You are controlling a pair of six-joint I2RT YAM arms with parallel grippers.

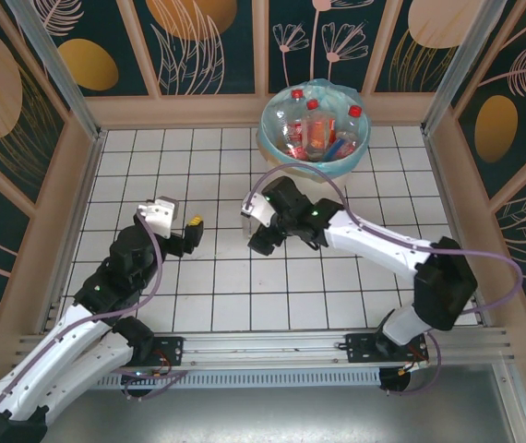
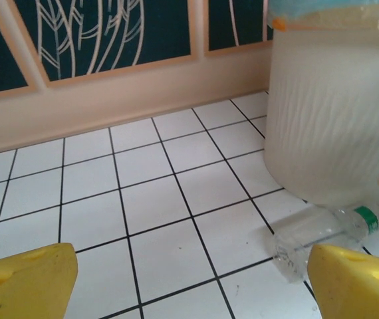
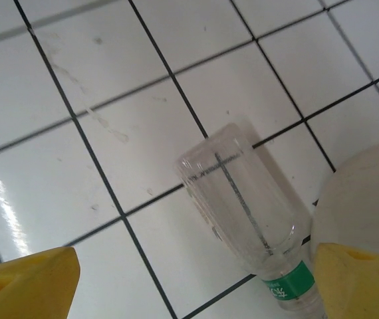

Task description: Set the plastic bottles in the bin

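Right wrist view: clear green-labelled bottle (image 3: 243, 199) lies flat on the white tiles (image 3: 76, 166), dead ahead between the spread, empty fingers of the right gripper (image 3: 193, 282), long axis diagonal, base up-left, neck down-right just beside the foot of the bin (image 3: 369, 193). From the left gripper (image 2: 189, 282), likewise wide and empty, it lies off to the right at the bin wall, so the right arm looks nearer. Free room on the base side, cramped on the bin side; red-capped bottles (image 1: 316, 125) sit inside the bin by the far wall.

One bin (image 1: 265, 138). Three red-capped bottles (image 1: 314, 125) show inside it. One clear bottle (image 3: 243, 206) lies on the tiles beside it.
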